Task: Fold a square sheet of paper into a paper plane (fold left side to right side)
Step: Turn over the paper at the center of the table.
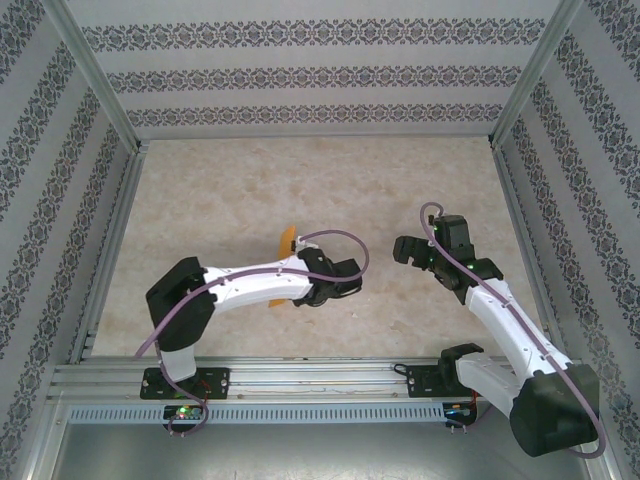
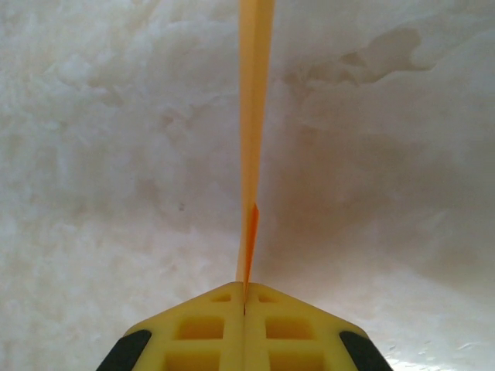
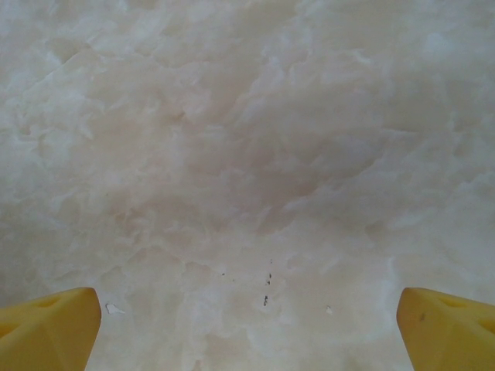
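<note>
1. Left gripper [image 2: 244, 297]: fingers pressed together, pinching the thin, bright orange folded paper [image 2: 254, 116], which is seen edge-on over the pale marbled table [image 2: 93, 154].
2. Right gripper [image 3: 247, 325]: fingers spread wide, holding nothing, well apart from the paper.

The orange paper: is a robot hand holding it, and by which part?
The left gripper, shut, pinches the thin folded bright orange paper by its near end; the open right gripper holds nothing.

Looks like a lab robot test cell: pale marble-patterned table [image 1: 300, 180] boxed by wallpaper-printed wall panels [image 1: 320, 70] on silver aluminium frame posts [image 1: 95, 60], white-and-black robot arms [image 1: 240, 285] bolted to a slotted metal rail [image 1: 300, 375] along the frame's bottom.
</note>
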### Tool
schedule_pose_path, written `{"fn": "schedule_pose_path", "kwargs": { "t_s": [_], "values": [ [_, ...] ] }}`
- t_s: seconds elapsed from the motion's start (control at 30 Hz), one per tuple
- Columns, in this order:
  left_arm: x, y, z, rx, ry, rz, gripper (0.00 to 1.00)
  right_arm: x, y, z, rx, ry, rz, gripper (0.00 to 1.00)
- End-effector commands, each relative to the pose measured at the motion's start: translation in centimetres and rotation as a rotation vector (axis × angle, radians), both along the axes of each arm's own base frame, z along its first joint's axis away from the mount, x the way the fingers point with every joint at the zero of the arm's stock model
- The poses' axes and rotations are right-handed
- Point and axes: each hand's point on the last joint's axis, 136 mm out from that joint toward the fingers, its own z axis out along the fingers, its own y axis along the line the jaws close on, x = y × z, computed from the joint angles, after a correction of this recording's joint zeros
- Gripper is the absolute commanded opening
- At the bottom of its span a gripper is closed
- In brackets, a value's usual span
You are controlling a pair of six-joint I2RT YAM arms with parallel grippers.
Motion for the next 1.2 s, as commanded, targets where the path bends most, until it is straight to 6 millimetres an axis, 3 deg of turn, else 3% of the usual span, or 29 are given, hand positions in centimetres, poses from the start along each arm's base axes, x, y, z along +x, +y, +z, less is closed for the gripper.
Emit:
{"fn": "schedule_pose_path", "kwargs": {
  "t_s": [0.0,0.27,0.5,0.8,1.17],
  "values": [
    [0.6,-1.8,0.1,-0.051,-0.031,0.055,0.0,0.1,0.3,-0.6,0.018,-0.004,0.021,0.98],
    [1.6,-5.2,-1.8,-0.112,0.03,0.045,0.0,0.1,0.3,-0.6,0.063,-0.009,0.026,0.98],
    [1.8,-6.8,-4.0,-0.216,0.102,0.078,0.03,-0.1,0.6,-0.5,0.104,-0.02,0.03,0.98],
    [2.1,-8.2,-5.4,-0.354,0.151,0.104,0.18,-0.3,0.9,-0.6,0.133,-0.013,0.04,0.98],
    [2.6,-10.5,-5.1,-0.588,0.208,0.065,0.35,-1.0,1.0,-0.3,0.151,-0.006,0.047,0.98]
  ]
}}
